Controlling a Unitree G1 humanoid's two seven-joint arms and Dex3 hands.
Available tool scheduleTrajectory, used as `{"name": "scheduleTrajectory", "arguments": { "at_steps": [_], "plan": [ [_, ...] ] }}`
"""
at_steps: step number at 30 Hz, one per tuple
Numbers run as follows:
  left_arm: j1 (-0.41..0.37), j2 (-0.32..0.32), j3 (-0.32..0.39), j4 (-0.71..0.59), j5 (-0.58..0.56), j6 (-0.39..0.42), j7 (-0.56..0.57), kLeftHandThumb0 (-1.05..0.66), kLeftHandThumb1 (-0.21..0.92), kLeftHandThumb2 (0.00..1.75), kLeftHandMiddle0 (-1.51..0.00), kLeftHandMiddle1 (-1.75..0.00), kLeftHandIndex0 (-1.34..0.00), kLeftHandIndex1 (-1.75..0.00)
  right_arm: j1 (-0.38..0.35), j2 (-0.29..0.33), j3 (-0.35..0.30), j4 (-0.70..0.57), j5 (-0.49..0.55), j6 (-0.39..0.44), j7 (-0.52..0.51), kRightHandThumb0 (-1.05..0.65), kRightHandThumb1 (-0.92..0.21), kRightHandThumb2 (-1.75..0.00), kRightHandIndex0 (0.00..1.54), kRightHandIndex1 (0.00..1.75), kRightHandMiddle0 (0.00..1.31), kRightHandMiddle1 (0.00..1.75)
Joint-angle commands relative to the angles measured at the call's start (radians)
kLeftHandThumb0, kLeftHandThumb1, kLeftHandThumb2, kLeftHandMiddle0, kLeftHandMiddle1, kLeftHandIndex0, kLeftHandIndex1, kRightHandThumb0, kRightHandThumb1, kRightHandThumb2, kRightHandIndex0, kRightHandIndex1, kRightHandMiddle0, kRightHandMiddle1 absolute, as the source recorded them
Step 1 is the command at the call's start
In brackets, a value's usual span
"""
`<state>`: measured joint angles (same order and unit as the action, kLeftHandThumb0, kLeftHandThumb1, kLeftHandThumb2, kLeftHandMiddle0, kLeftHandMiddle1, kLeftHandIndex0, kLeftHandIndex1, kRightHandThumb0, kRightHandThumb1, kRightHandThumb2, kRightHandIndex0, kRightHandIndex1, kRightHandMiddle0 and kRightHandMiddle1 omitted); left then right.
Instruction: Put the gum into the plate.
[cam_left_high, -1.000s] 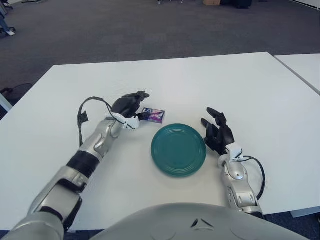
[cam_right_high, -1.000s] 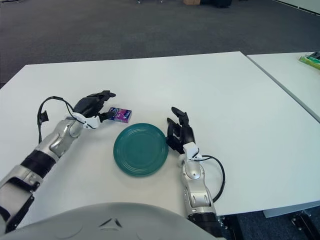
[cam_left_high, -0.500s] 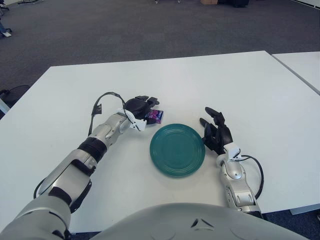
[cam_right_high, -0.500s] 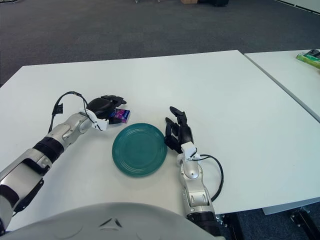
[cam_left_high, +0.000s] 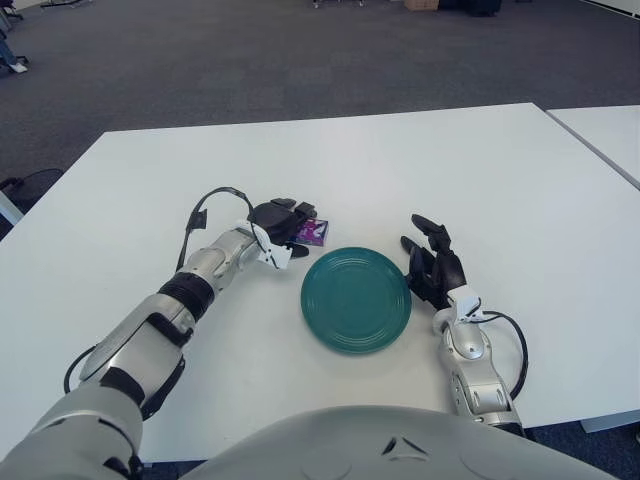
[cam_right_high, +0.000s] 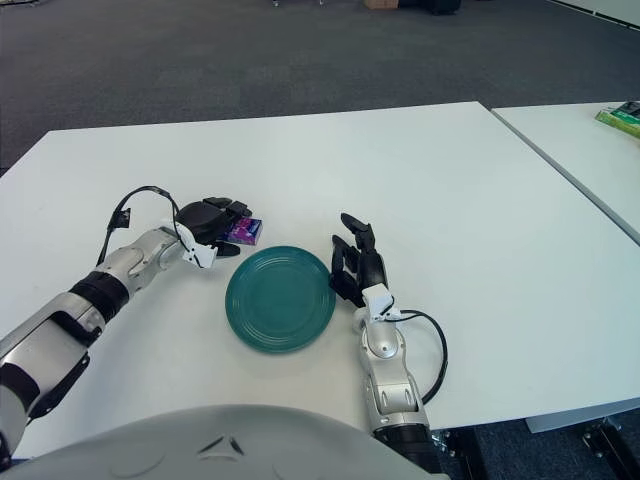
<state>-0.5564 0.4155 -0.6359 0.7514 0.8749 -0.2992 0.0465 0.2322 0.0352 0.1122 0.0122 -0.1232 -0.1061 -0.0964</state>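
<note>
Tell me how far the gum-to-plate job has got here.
Done: nothing delivered; the green plate holds no gum. In hand: the left robot hand covers the purple gum pack on the table beside the plate; a firm grasp can't be confirmed. Left: lift, carry, release. The right robot hand shows idle right of the plate.

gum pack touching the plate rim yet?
Apart. The left eye view shows bare white table between the gum pack, under the left hand, and the green plate.

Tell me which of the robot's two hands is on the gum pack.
The left hand: its fingers are open over the purple gum pack just beyond the green plate. The right hand shows open beside the plate's right edge, holding nothing.
</note>
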Motion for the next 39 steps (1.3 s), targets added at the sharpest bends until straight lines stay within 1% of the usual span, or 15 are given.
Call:
{"name": "scheduleTrajectory", "arguments": {
  "at_steps": [1,10,14,15,17,18,20,21,22,23,24,27,30,33,39],
  "plan": [
    [-0.023,-0.011,-0.005,0.044,-0.002,-0.003,-0.009,-0.93,0.92,0.41,-0.29,0.00,-0.02,-0.80,0.031,0.009,-0.002,0.044,0.006,0.062,0.000,-0.63,-0.92,-0.82,0.57,0.01,0.02,0.69],
    [-0.042,-0.032,-0.008,0.082,-0.017,-0.013,-0.033,-0.92,0.92,0.39,-0.30,-0.01,-0.03,-0.81,0.028,0.009,-0.004,0.046,0.000,0.061,-0.001,-0.61,-0.92,-0.81,0.57,0.01,0.03,0.70],
    [-0.057,-0.038,-0.022,0.097,-0.020,-0.004,-0.095,-0.83,0.92,0.29,-0.41,-0.07,-0.08,-0.86,0.028,0.007,-0.002,0.047,-0.004,0.061,0.000,-0.62,-0.92,-0.81,0.58,0.01,0.03,0.71],
    [-0.061,-0.039,-0.028,0.100,-0.018,0.000,-0.111,-0.80,0.92,0.26,-0.41,-0.16,-0.10,-0.92,0.028,0.007,-0.002,0.046,-0.005,0.062,0.001,-0.62,-0.92,-0.82,0.58,0.01,0.03,0.71],
    [-0.071,-0.038,-0.043,0.104,-0.006,0.013,-0.149,-0.69,0.92,0.18,-0.30,-0.65,-0.13,-1.18,0.029,0.007,-0.001,0.044,-0.006,0.066,0.002,-0.62,-0.92,-0.82,0.57,0.01,0.02,0.71],
    [-0.090,-0.061,-0.065,0.177,0.015,0.018,-0.129,-0.58,0.90,0.23,-0.30,-0.89,-0.28,-1.26,0.029,0.009,-0.001,0.042,-0.005,0.071,0.002,-0.62,-0.92,-0.83,0.57,0.01,0.01,0.71],
    [-0.118,-0.109,-0.107,0.323,0.052,0.033,-0.067,-0.47,0.90,0.28,-0.24,-1.14,-0.35,-1.38,0.029,0.013,-0.001,0.038,-0.004,0.078,-0.001,-0.61,-0.92,-0.83,0.57,0.00,0.01,0.71],
    [-0.127,-0.129,-0.125,0.385,0.067,0.039,-0.033,-0.31,0.79,0.52,-0.30,-1.30,-0.35,-1.51,0.029,0.015,-0.001,0.037,-0.004,0.081,-0.003,-0.61,-0.92,-0.82,0.57,0.01,0.01,0.71],
    [-0.126,-0.134,-0.135,0.401,0.074,0.039,-0.009,-0.25,0.74,0.60,-0.32,-1.35,-0.35,-1.56,0.029,0.018,-0.002,0.036,-0.002,0.083,-0.005,-0.61,-0.92,-0.82,0.57,0.01,0.00,0.71],
    [-0.127,-0.137,-0.142,0.411,0.078,0.036,0.007,-0.16,0.62,0.80,-0.41,-1.42,-0.38,-1.63,0.028,0.020,-0.004,0.035,0.000,0.085,-0.006,-0.61,-0.92,-0.82,0.58,0.01,0.01,0.71],
    [-0.125,-0.134,-0.144,0.404,0.077,0.029,0.019,-0.10,0.54,0.93,-0.47,-1.46,-0.40,-1.67,0.028,0.023,-0.005,0.034,0.002,0.086,-0.007,-0.61,-0.92,-0.82,0.58,0.01,0.01,0.71],
    [-0.126,-0.128,-0.148,0.397,0.067,0.009,0.046,-0.03,0.40,1.12,-0.59,-1.48,-0.44,-1.72,0.025,0.025,-0.011,0.038,0.007,0.078,-0.007,-0.60,-0.92,-0.81,0.60,0.02,0.02,0.72],
    [-0.127,-0.124,-0.151,0.402,0.056,-0.003,0.062,-0.01,0.34,1.20,-0.65,-1.48,-0.47,-1.74,0.023,0.026,-0.013,0.043,0.006,0.068,-0.007,-0.61,-0.92,-0.80,0.61,0.02,0.03,0.73],
    [-0.123,-0.120,-0.153,0.399,0.051,-0.006,0.071,0.00,0.30,1.25,-0.70,-1.47,-0.48,-1.74,0.022,0.026,-0.015,0.043,0.009,0.069,-0.003,-0.62,-0.92,-0.78,0.60,0.02,0.03,0.73],
    [-0.116,-0.123,-0.141,0.391,0.035,0.019,0.061,0.00,0.28,1.29,-0.72,-1.50,-0.46,-1.75,0.022,0.024,-0.016,0.043,0.012,0.074,0.000,-0.61,-0.92,-0.78,0.62,0.03,0.03,0.74]
  ]
}}
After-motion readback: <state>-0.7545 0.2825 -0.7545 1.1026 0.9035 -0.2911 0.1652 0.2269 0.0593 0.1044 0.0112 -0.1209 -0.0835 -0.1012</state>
